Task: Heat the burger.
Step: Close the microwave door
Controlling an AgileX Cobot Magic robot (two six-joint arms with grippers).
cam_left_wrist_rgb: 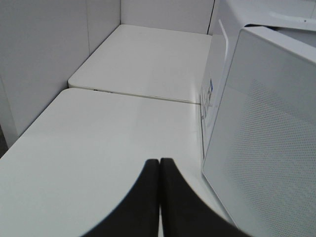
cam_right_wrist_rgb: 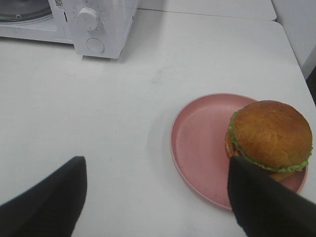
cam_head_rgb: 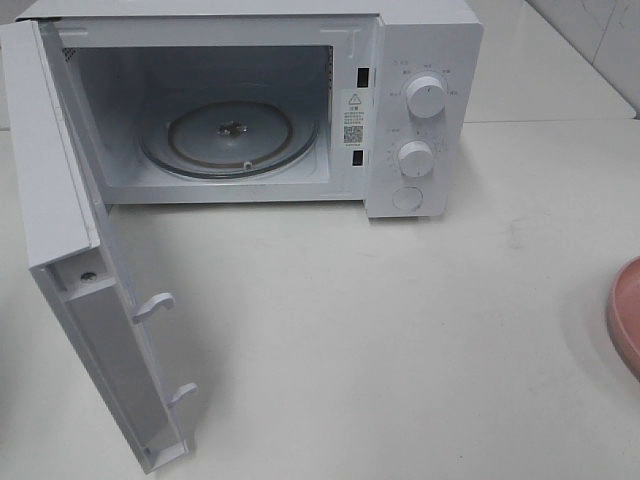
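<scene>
Right now burger [cam_right_wrist_rgb: 270,134] sits on plate [cam_right_wrist_rgb: 200,148] beside wide-open, empty right hand [cam_right_wrist_rgb: 157,197].

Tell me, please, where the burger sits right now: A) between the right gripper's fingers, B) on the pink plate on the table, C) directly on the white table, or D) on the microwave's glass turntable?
B: the right wrist view shows the burger resting on the pink plate, while the microwave's turntable is bare.

The burger [cam_right_wrist_rgb: 270,136] has a glossy golden-brown bun and a frill of green lettuce under it. It sits upright at one edge of a pink round plate [cam_right_wrist_rgb: 197,143], on the white table [cam_right_wrist_rgb: 123,98].
</scene>
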